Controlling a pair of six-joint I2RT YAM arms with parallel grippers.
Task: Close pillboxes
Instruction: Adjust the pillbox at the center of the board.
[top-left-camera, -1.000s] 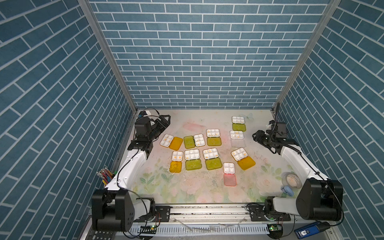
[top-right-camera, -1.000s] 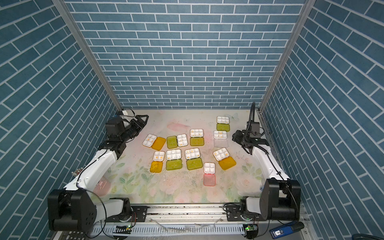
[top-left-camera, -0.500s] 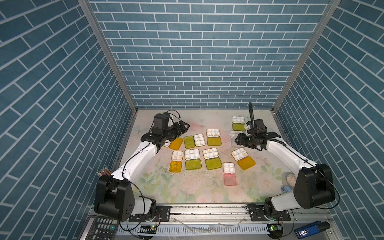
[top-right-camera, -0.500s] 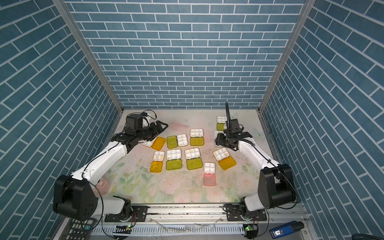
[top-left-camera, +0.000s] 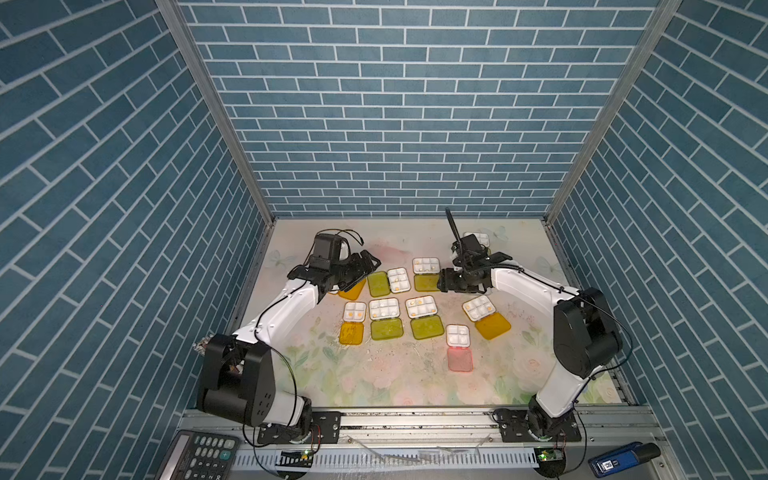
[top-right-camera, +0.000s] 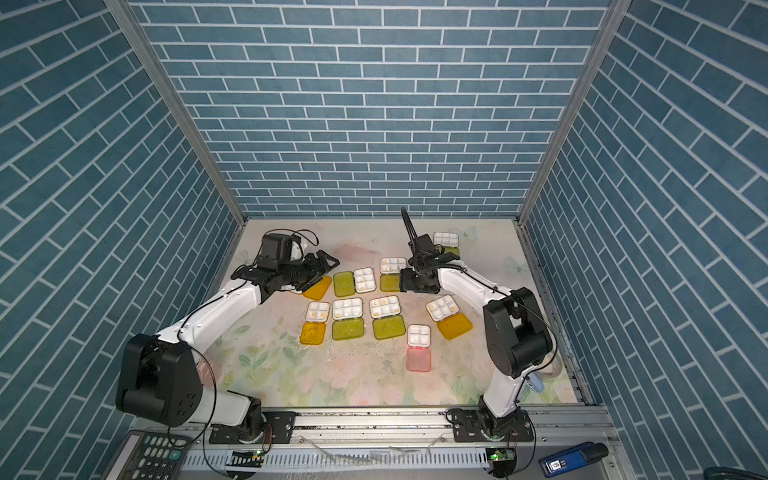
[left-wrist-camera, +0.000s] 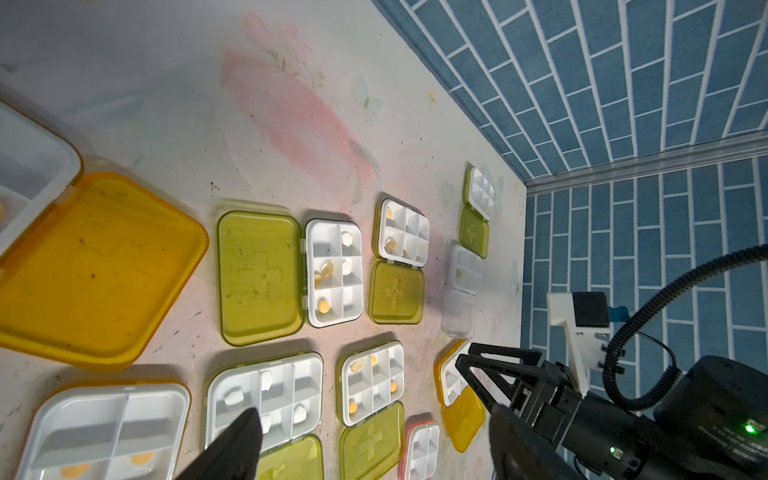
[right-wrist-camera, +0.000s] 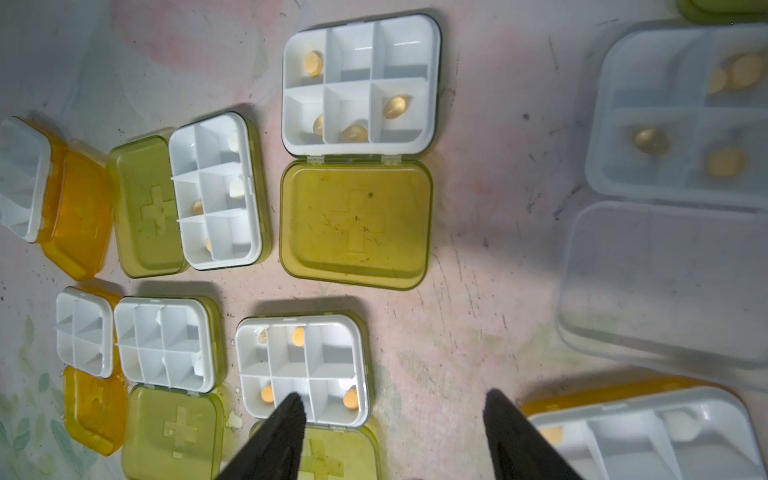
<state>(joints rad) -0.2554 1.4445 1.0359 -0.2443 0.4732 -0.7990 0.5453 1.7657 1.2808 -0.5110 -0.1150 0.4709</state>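
Observation:
Several pillboxes lie open on the floral mat (top-left-camera: 395, 382), white trays beside flat lids. My left gripper (top-left-camera: 370, 266) hovers open over the back-left one, above its orange lid (top-left-camera: 352, 291). In the left wrist view the left gripper (left-wrist-camera: 374, 449) holds nothing; a lime lid (left-wrist-camera: 259, 276) and six-cell tray (left-wrist-camera: 334, 272) lie ahead. My right gripper (top-left-camera: 442, 286) is open and low, next to a lime lid (top-left-camera: 426, 282). The right gripper (right-wrist-camera: 395, 432) has bare mat between its fingers, and the clear pillbox (right-wrist-camera: 673, 124) lies beside it. A pink pillbox (top-left-camera: 458, 336) sits nearest the front.
Blue brick walls close in the back and both sides. A metal rail (top-left-camera: 415, 417) runs along the front edge, with a keypad (top-left-camera: 203, 455) at the front left and a blue device (top-left-camera: 623, 457) at the front right. Bare mat lies in front of the pillboxes.
Both arms have swung in from the side walls to the pillboxes. The right gripper's jaws have spread apart.

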